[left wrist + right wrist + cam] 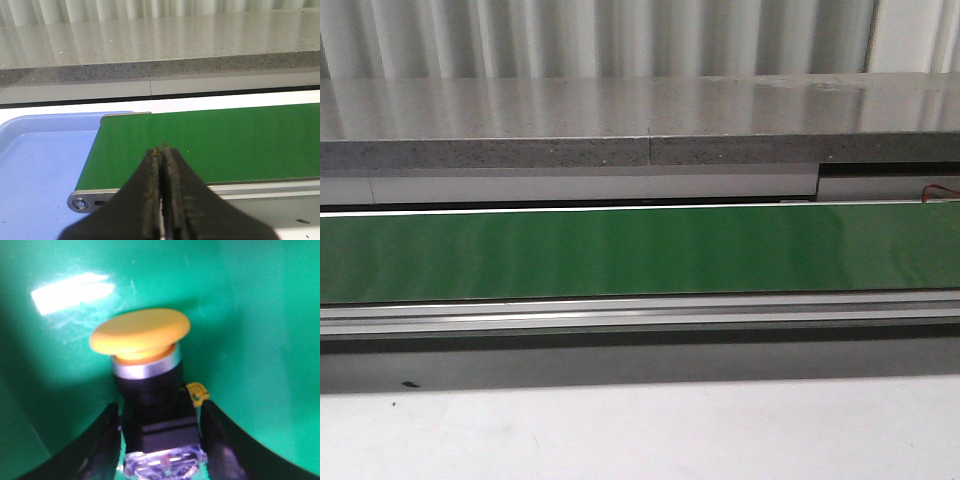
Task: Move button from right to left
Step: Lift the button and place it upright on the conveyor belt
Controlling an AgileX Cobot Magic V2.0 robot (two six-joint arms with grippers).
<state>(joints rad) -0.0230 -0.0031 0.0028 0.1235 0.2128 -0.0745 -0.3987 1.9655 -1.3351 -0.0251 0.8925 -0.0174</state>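
Right claw (160,440) grips one button (145,355); left claw (162,150) closed, empty.

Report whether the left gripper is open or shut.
Shut. In the left wrist view the left gripper has its two dark fingers pressed together, nothing between them, above the green belt.

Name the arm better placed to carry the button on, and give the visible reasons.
Right. Its claw has fingers on both sides of the button body, inside the green container. The left claw is shut, holds nothing, near the blue tray.
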